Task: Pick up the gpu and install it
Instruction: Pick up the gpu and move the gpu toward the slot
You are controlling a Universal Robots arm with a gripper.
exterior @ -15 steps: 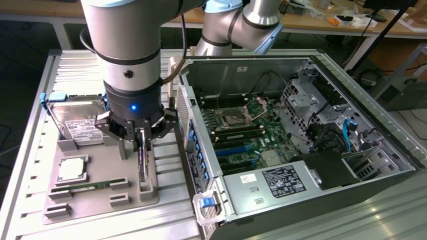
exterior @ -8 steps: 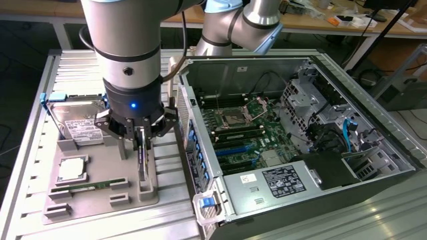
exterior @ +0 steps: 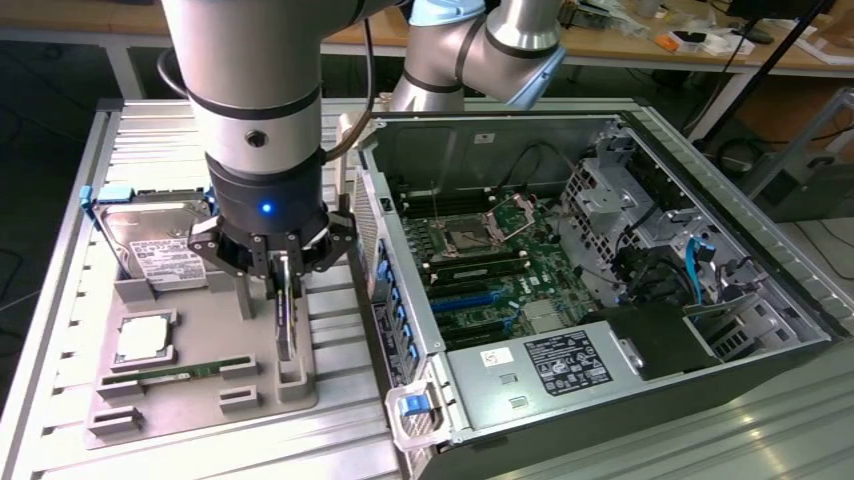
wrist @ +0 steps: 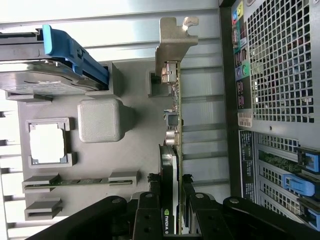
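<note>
Because the claw [exterior: 283, 266] is closed narrowly on the top edge of the gpu [exterior: 284, 320], with 1 finger [wrist: 146, 212] set against each face, a slip is judged the first risk. The card is thin and gripped on little area, so it could pivot while lifted. The gpu is seen held on edge above the slots of the grey holder tray [exterior: 200, 345]. The tray rests on the surface [exterior: 67, 230] at the exterior view's left, just beside the open computer case [exterior: 467, 150].

If the card were lowered back at a tilt, it could be jammed in those slots, or the tray could be dragged along. The silver end bracket [wrist: 173, 42] could be caught on the case wall, which lies close at the exterior view's right. The motherboard [exterior: 487, 265] could be struck if the card's lower edge were brought down out of line. On the tray, the hard drive [exterior: 154, 245] at the far end and the processor [exterior: 144, 338] and memory stick [exterior: 180, 372] nearer could be knocked by the arm.

In the wrist view, the NVIDIA logo [wrist: 166, 222] is read on the card's edge between the fingers. The white label on the hard drive and the black label on the power supply [exterior: 567, 355] carry print that cannot be made out.
</note>
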